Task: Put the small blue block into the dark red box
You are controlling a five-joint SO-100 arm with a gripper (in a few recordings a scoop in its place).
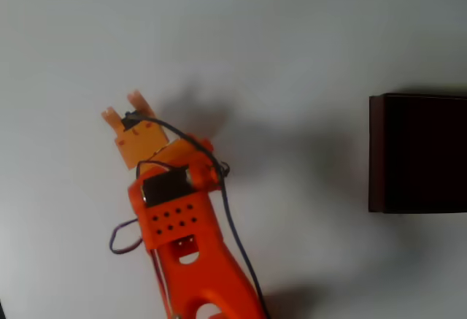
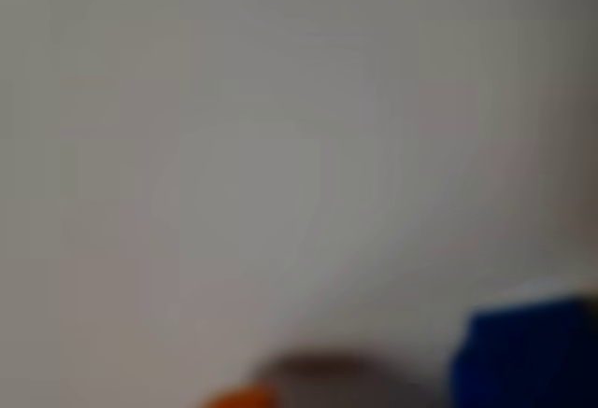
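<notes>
blue block (image 2: 523, 357) sits at the bottom right corner of my wrist view, badly blurred, a bright blue patch against the pale table (image 2: 234, 147). an orange sliver of the gripper's finger (image 2: 238, 397) shows at the bottom edge of that same view, to the left of the block, with a greyish smudge between them. i cannot tell from this blur whether the block touches the finger.

from the overhead view i see the orange arm (image 1: 186, 260) coming up from the bottom edge and leaning toward the upper left, with a dark cable (image 1: 233, 224) looping along it. the gripper (image 1: 124, 111) is at its far end, over the white table at left of centre. two fingertips show there with a small gap between them, so the jaws look narrowly parted; i cannot tell whether anything is held.

dark red box (image 1: 376, 151) lies at the right edge of the overhead view, well apart from the gripper, its thin maroon wall framing a nearly black inside.
</notes>
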